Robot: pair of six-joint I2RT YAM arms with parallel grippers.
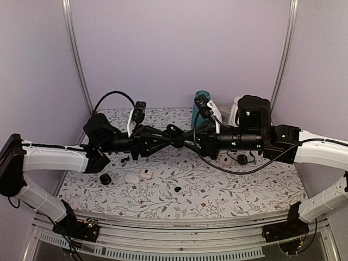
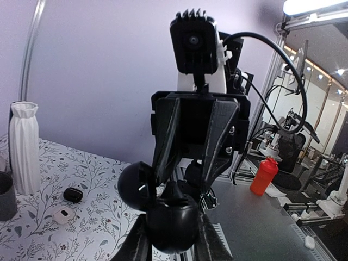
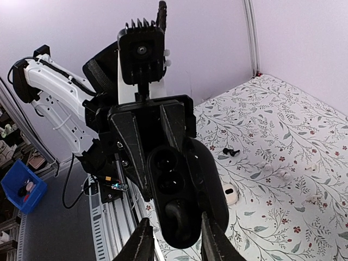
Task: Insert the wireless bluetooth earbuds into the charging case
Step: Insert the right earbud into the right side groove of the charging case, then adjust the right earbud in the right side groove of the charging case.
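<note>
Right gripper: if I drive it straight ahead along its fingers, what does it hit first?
The open black charging case, directly ahead of the right gripper and held by the left gripper; depth is unclear, so they may be touching.

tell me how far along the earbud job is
Done: the charging case is off the table, clamped in the left jaws, with its lid open. In hand: the right jaws stand slightly apart around the end of the lid. Left: one well looks empty, and a small black bud, probably one of the earbuds, lies on the table. One earbud is inserted so far.
</note>
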